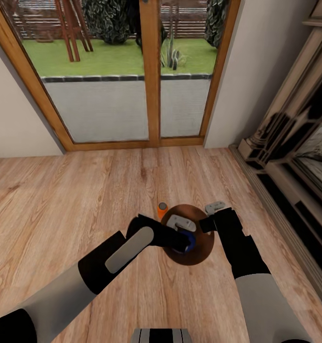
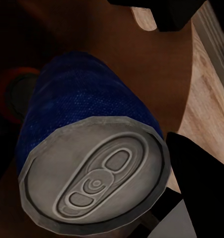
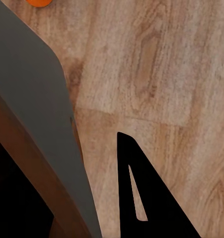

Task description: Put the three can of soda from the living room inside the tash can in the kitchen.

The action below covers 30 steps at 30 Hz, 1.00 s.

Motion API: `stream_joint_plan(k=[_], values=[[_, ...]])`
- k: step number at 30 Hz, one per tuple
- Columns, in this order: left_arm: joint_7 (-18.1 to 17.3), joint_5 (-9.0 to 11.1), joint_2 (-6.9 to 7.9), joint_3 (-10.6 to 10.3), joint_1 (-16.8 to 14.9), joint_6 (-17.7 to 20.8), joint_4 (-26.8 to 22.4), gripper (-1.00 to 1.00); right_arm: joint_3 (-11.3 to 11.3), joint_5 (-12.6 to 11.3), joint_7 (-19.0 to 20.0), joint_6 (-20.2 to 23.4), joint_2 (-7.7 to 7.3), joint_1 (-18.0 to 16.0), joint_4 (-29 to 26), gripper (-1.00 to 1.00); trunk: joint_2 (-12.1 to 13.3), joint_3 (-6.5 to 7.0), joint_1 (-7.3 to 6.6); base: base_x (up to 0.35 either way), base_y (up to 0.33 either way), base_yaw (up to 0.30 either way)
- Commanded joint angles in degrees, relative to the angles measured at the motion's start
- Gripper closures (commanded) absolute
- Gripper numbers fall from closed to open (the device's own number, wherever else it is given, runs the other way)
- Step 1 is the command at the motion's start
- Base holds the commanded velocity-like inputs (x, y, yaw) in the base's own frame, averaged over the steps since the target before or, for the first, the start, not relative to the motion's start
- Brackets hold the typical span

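A home: wood plank floor (image 1: 85, 190), glazed garden doors (image 1: 132, 76), and probably a fireplace surround (image 1: 294, 143).

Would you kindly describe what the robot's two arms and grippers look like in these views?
Both arms have pale grey lower segments that turn into glossy black housings toward the wrist. The left arm carries a long rounded grey inlay panel on its black section. The right arm is plain black there. The gripper fingers are black, tapering to narrow tips.
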Motion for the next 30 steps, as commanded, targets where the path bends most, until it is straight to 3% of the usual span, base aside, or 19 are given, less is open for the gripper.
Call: stream_joint_plan(k=[1, 5, 6, 21, 24, 29, 30], values=[[0.59, 0.56, -0.01, -0.43, -0.04, -0.10, 0.13, 1.00, 0.03, -0.38, 0.55, 0.34, 0.02, -0.04, -0.06, 1.00, -0.02, -0.04, -0.01, 0.000, 0.000, 0.000], [0.57, 0.55, -0.01, -0.99, -0.04, -0.33, 0.35, 1.00, 0.03, -0.38, 0.55, 0.34, 0.02, -0.04, -0.06, 1.00, -0.02, -0.04, -0.01, 0.000, 0.000, 0.000], [0.61, 0.55, -0.01, -1.03, -0.04, -0.35, 0.37, -1.00, 0.03, -0.38, 0.55, 0.34, 0.02, -0.04, -0.06, 1.00, -0.02, -0.04, -0.01, 0.000, 0.000, 0.000], [0.67, 0.63, 0.34, -1.49, -0.04, -0.39, -0.66, -1.00, 0.03, -0.39, 0.55, 0.34, 0.02, -0.04, -0.06, 1.00, -0.02, -0.04, -0.01, 0.000, 0.000, 0.000], [0.58, 0.67, 0.64, -1.49, 0.09, -0.35, -3.54, -1.00, 0.03, -0.39, 0.55, 0.34, -0.02, -0.04, -0.06, 1.00, -0.02, -0.04, -0.01, 0.000, 0.000, 0.000], [0.18, 0.69, 1.14, -1.25, 4.50, -0.33, -10.08, -1.00, 0.03, -0.39, 0.55, 0.34, -0.03, -0.04, -0.06, 1.00, -0.02, -0.04, -0.01, 0.000, 0.000, 0.000], [-0.05, 0.71, 1.89, -1.20, 6.43, -0.29, -11.60, -1.00, 0.00, -0.39, 0.55, 0.34, -0.08, -0.04, -0.03, 1.00, -0.02, -0.04, -0.01, 0.000, 0.000, 0.000]])
